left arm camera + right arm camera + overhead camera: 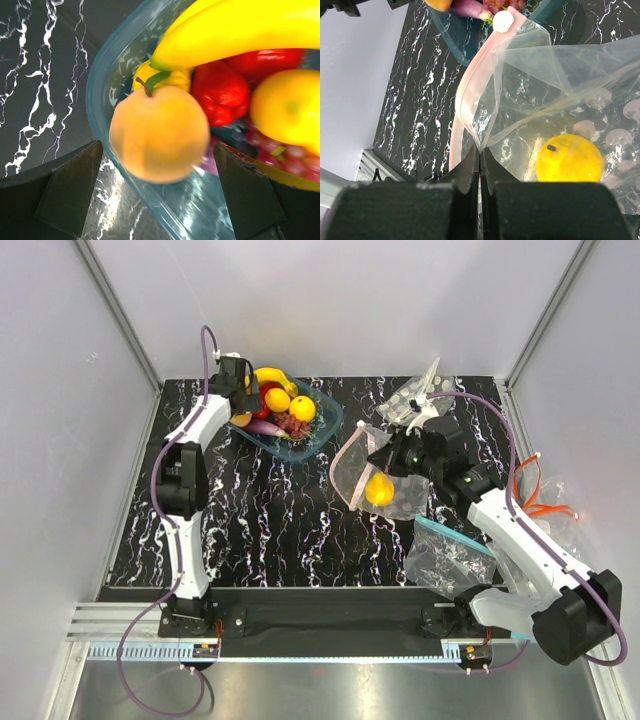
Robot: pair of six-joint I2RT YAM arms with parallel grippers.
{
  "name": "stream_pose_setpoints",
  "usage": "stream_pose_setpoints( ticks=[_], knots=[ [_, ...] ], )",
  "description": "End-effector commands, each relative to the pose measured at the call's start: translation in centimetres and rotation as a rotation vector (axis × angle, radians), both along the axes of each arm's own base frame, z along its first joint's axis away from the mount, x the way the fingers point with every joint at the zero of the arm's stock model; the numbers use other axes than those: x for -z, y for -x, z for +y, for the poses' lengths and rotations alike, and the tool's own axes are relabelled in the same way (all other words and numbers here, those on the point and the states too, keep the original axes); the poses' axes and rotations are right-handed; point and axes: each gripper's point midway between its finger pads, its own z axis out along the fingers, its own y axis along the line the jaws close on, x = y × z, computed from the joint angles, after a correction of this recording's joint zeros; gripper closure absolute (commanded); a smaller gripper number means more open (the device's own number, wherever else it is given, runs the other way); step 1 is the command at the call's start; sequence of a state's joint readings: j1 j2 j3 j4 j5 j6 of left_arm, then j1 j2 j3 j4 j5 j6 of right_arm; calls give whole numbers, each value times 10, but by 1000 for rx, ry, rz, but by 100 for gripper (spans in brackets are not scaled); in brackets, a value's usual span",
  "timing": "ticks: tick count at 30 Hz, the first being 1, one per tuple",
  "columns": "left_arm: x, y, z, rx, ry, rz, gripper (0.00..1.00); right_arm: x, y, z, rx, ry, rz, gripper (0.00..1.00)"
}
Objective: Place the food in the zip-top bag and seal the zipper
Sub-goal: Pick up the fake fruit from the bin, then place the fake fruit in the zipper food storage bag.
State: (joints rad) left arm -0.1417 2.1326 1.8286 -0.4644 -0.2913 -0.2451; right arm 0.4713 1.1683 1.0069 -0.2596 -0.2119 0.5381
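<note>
The food lies in a blue tray (306, 449): a banana (235, 27), a red fruit (220, 92), a yellow round (287, 107) and grapes (293, 425). My left gripper (243, 398) is open above the tray's left rim. A blurred orange peach-like fruit (159, 132) sits between its spread fingers (70, 190) without touching them. My right gripper (386, 461) is shut on the mouth edge of the dotted zip-top bag (360, 472) and holds it up and open. The pink zipper (465, 95) with a white slider (503, 21) curves away from the jaws. One yellow fruit lies inside the bag.
A clear bag with a teal-blue strip (450, 545) lies at the front right beside the right arm. Another crumpled dotted bag (415, 400) lies at the back right. Grey walls close the black marbled table (260, 510) on three sides. A clear bag with an orange zipper lies at the right edge.
</note>
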Motion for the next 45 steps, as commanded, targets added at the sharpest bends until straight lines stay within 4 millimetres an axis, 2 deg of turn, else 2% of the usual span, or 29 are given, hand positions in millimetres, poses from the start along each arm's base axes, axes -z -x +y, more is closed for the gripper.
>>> stream_pose_setpoints(
  ticks=[1, 5, 8, 12, 14, 16, 17, 18, 20, 21, 23, 24, 25, 26, 27, 28, 29, 30, 31, 32, 33, 35, 36, 37, 39, 40, 42, 43, 45],
  knots=[
    [-10, -13, 15, -26, -45, -28, 1, -20, -5, 6, -20, -11, -55, 100],
    [-11, -16, 12, 1, -12, -53, 1, -15, -7, 7, -22, -5, -43, 100],
    [-8, -15, 6, 21, 11, -42, 9, -14, -8, 8, -22, -7, -41, 100],
    [2, -13, 9, 23, 13, -13, 9, -17, -8, 9, -23, -23, -38, 100],
    [3, -13, 8, 35, 31, -4, 17, -18, -7, 9, -20, -29, -37, 100],
    [-2, -9, 5, 44, 45, -21, 20, -19, -6, 9, -22, -30, -40, 100],
    [-6, -7, 1, 64, 68, -34, 21, -19, -6, 8, -20, -26, -41, 100],
    [-30, -5, -2, 78, 84, -86, 21, -20, -6, 8, -17, -27, -43, 100],
    [-40, 2, -10, 121, 119, -131, 22, -22, -6, 6, -12, -19, -46, 100],
    [-69, 5, -12, 140, 125, -201, 22, -23, -7, 5, -8, -17, -47, 100],
    [-78, 17, -17, 166, 142, -210, 22, -25, -7, 6, -13, -15, -50, 100],
    [-99, 26, -18, 173, 152, -245, 23, -25, -7, 6, -13, -12, -48, 100],
    [-98, 33, -19, 178, 164, -239, 23, -26, -7, 5, -12, -9, -50, 100],
    [-103, 40, -24, 201, 193, -247, 23, -27, -7, 6, -15, -9, -48, 100],
    [-125, 49, -31, 218, 237, -299, 23, -26, -7, 5, -14, -6, -45, 100],
    [-117, 60, -38, 237, 272, -281, 23, -26, -7, 6, -14, -6, -45, 100],
    [-122, 69, -51, 288, 334, -288, 23, -28, -7, 5, -12, -8, -51, 100],
    [-141, 81, -60, 306, 391, -332, 24, -29, -6, 5, -15, -9, -50, 100],
    [-136, 91, -72, 342, 425, -338, 25, -29, -6, 6, -17, -12, -50, 100],
    [-141, 101, -85, 389, 465, -348, 25, -32, -5, 6, -21, -21, -53, 100],
    [-163, 112, -94, 413, 500, -406, 25, -32, -3, 7, -27, -23, -52, 100],
    [-158, 135, -119, 474, 541, -391, 25, -34, -2, 7, -29, -27, -53, 100],
    [-173, 146, -126, 495, 565, -429, 25, -34, -1, 7, -30, -28, -52, 100],
    [-167, 160, -144, 537, 580, -411, 25, -35, -1, 7, -29, -29, -55, 100],
    [-178, 178, -158, 564, 610, -437, 25, -35, 0, 7, -33, -29, -56, 100],
    [-170, 192, -176, 604, 632, -419, 25, -35, 1, 7, -34, -28, -54, 100],
    [-178, 207, -192, 638, 682, -444, 25, -36, 2, 8, -48, -35, -53, 100],
    [-169, 219, -206, 671, 699, -423, 25, -37, 4, 9, -53, -36, -51, 100],
    [-172, 229, -220, 704, 734, -429, 26, -38, 6, 10, -63, -45, -50, 100]
  ],
)
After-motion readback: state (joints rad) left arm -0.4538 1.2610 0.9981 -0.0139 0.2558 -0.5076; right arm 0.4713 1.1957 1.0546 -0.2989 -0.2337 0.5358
